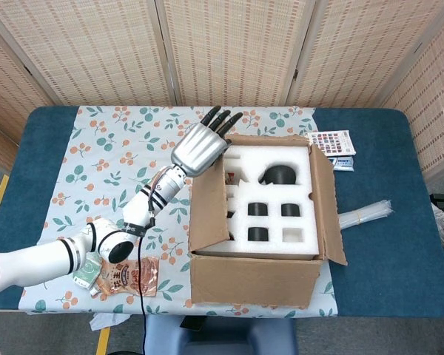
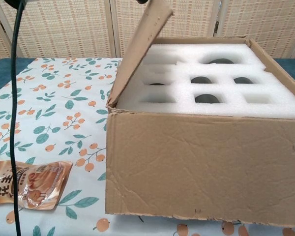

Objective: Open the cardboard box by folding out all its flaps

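The cardboard box [image 1: 253, 279] stands on the table's near middle, and white foam [image 1: 270, 194] with round and square pockets fills it. Its left flap [image 1: 207, 200] stands almost upright and tilts steeply in the chest view, flap [image 2: 135, 51]. The right flap [image 1: 328, 211] leans outward. My left hand [image 1: 200, 145] is at the far top corner of the left flap, back up, fingers [image 1: 223, 118] stretched out and apart, holding the flap's edge. In the chest view the hand is cut off at the top edge. The right hand is out of sight.
A peanut snack pouch [image 1: 130, 276] lies left of the box, pouch [image 2: 25, 185] near the front edge. A colour card [image 1: 331, 142] and a clear wrapped bundle [image 1: 364, 214] lie right of the box. My arm's black cable [image 2: 15, 98] hangs at left. Folding screens stand behind the table.
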`<state>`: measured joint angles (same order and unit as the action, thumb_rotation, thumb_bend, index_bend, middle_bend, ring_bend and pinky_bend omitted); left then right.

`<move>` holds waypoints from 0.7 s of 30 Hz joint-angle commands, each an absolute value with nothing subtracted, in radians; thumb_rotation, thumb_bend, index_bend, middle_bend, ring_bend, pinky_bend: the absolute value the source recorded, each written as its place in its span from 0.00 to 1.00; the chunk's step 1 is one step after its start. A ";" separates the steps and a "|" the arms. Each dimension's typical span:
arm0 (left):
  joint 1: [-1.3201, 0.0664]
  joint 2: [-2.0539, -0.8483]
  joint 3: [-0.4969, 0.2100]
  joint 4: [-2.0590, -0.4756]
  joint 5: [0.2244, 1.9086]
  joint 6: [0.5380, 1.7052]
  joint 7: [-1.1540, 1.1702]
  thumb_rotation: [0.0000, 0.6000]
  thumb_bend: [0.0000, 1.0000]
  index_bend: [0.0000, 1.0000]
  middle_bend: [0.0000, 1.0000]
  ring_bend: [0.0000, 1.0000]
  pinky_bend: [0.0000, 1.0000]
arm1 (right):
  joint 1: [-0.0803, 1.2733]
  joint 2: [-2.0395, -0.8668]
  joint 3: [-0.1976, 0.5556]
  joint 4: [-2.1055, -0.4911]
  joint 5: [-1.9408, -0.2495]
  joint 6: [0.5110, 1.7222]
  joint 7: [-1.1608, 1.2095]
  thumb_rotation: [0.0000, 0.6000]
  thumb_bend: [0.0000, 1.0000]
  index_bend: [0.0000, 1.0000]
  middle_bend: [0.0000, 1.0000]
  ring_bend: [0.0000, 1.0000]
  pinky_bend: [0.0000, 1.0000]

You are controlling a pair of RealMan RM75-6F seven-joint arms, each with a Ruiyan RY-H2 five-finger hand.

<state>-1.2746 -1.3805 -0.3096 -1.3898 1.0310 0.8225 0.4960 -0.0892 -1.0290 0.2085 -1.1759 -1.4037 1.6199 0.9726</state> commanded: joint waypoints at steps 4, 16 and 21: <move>-1.250 -1.328 -0.310 -1.431 0.997 0.852 0.520 1.00 1.00 0.59 0.00 0.00 0.00 | -0.088 -1.027 0.203 -1.186 -1.414 1.622 0.956 0.51 0.59 0.30 0.00 0.00 0.00; -1.200 -1.240 -0.321 -1.478 0.975 0.895 0.491 1.00 1.00 0.52 0.00 0.00 0.00 | -0.081 -1.025 0.201 -1.208 -1.414 1.612 0.918 0.51 0.59 0.30 0.00 0.00 0.00; -1.178 -1.217 -0.310 -1.463 0.941 0.903 0.504 1.00 1.00 0.51 0.00 0.00 0.00 | -0.089 -1.025 0.201 -1.220 -1.416 1.629 0.905 0.51 0.59 0.30 0.00 0.00 0.00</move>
<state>-1.1851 -1.2236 -0.3147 -1.4687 0.9513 0.8989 0.4973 -0.0867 -1.0253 0.2013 -1.2180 -1.4152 1.6265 0.9069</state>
